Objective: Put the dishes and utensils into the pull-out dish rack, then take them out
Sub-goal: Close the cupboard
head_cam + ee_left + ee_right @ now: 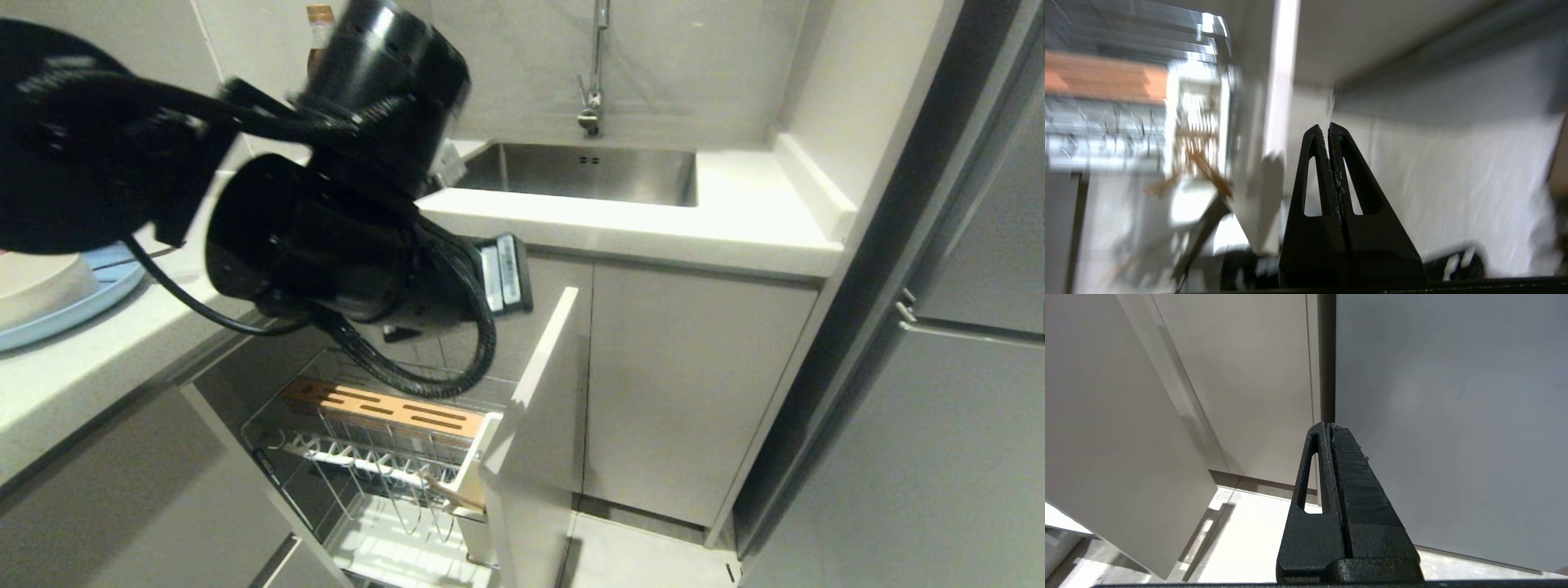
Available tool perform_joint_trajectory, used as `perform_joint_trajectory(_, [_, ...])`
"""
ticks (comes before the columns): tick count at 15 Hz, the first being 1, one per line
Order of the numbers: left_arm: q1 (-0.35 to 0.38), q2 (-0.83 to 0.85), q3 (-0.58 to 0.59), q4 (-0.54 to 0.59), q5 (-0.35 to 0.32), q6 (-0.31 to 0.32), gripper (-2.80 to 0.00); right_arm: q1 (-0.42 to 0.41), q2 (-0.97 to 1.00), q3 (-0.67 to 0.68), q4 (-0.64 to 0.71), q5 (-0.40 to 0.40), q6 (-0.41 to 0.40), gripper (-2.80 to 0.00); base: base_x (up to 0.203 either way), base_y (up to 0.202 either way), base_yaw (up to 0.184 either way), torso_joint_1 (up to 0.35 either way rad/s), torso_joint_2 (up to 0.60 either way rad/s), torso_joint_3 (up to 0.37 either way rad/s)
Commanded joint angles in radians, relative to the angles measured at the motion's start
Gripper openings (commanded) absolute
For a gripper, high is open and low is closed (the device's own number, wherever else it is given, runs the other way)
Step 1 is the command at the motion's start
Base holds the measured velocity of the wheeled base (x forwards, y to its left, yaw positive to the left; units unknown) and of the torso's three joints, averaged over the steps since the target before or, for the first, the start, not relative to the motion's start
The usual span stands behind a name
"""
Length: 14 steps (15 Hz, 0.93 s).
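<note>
The pull-out dish rack (343,482) stands drawn out below the counter, with its slotted wood strip (384,408) and white front panel (531,408). Wooden chopsticks (453,492) lean in the holder just behind the panel; they appear blurred as chopsticks (1204,169) in the left wrist view. A light-blue plate (110,282) lies on the counter at the far left with a white bowl (41,286) on it. The spoon is out of view. My left gripper (1329,126) is shut and empty, beside the front panel above the floor. My right gripper (1329,425) is shut and empty, parked facing cabinet fronts.
My bulky left arm (326,237) fills the upper left of the head view and hides part of the counter. A steel sink (588,171) with a faucet (594,82) lies behind. A tall grey fridge (963,408) stands on the right.
</note>
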Motion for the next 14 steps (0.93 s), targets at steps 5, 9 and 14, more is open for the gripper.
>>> perform_joint_trajectory(5, [-0.046,0.158,-0.006,0.078,-0.122,-0.002,-2.80,0.001,0.000,0.000,0.000,0.000,-0.003,-2.80,0.000,0.000,0.000,0.000,0.00,0.000])
perform_joint_trajectory(9, [-0.041,0.221,-0.006,0.078,-0.089,0.000,-2.80,0.001,0.000,0.000,0.000,0.000,-0.002,-2.80,0.000,0.000,0.000,0.000,0.00,0.000])
perform_joint_trajectory(14, [-0.035,0.262,-0.006,0.078,0.039,0.000,-2.80,0.001,0.000,0.000,0.000,0.000,-0.001,-2.80,0.000,0.000,0.000,0.000,0.00,0.000])
